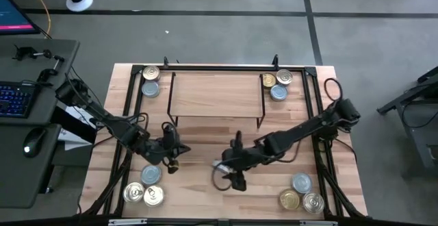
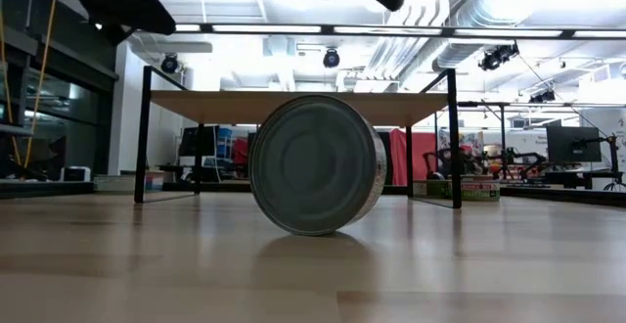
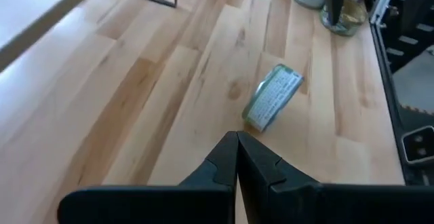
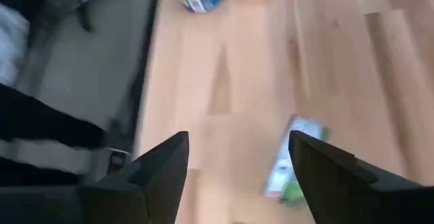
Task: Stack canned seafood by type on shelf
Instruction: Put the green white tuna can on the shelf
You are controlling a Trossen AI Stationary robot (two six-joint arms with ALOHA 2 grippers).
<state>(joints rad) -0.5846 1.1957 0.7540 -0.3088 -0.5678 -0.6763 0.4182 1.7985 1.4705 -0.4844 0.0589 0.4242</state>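
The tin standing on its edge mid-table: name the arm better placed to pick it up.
Right, probably. The right gripper hangs by the tin on edge with fingers open; the left gripper sits farther off, fingers shut.

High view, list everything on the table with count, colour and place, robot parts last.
shelf: one, light wood on black wire legs, far middle; nothing on top.
far-left tins: two, gold and pale blue.
far-right tins: three, gold, silver, pale blue.
near-left tins: three.
near-right tins: three.
loose tin: one, silver, on edge, centre front.
left end effector: shut, near the loose tin.
right end effector: open, empty, beside the loose tin.
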